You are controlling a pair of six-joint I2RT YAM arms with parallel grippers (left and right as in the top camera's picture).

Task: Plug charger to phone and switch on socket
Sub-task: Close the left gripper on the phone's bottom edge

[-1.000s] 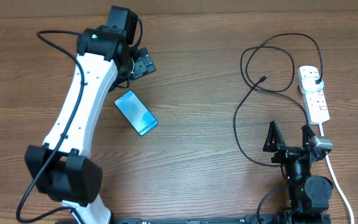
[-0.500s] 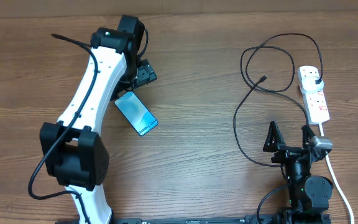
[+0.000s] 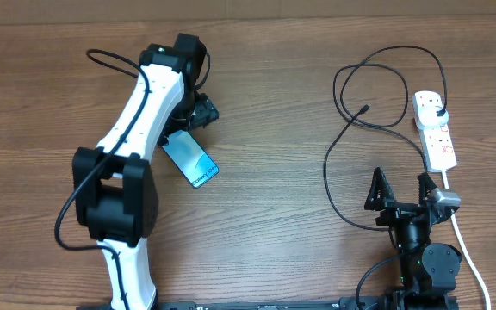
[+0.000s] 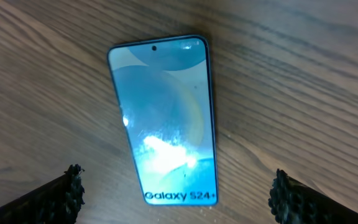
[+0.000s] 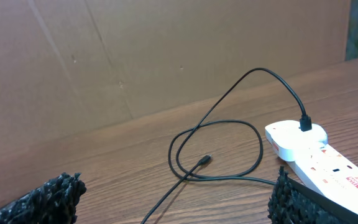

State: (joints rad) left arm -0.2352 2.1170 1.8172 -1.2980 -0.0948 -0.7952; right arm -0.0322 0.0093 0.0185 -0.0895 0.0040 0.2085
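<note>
Two grippers and three task items on a wooden table (image 3: 265, 258), seen from overhead and from both wrists. Left gripper (image 4: 179, 198): jaws spread wide and holding nothing, its ridged black fingertips (image 4: 64, 194) standing well clear of either long edge of the phone (image 4: 166, 118). From overhead it sits over the phone's 11 o'clock end, not touching the phone. Phone: flat on the wood at about 9 o'clock from the table's centre, screen up and lit pale blue, long axis running from 10 to 4 o'clock, the "Galaxy S24+" lettering at its 4 o'clock end. Right gripper (image 3: 399, 176): at 5 o'clock on the table, jaws equally wide and empty, pointing toward 12 o'clock. Power strip (image 3: 437, 133): white, at 2 o'clock near the table's edge, its thick white cord (image 3: 468, 241) trailing toward 6 o'clock just beside the right arm. Charger cable (image 3: 327, 172): thin and black, its plug (image 3: 437, 107) seated in the strip's 12 o'clock outlet. The cable arcs toward 12 o'clock, coils in loose loops at 9 o'clock from the strip, and sends one strand down to the right gripper's base. Connector tip (image 3: 366, 108): free on the wood inside the loops, well apart from the phone.
</note>
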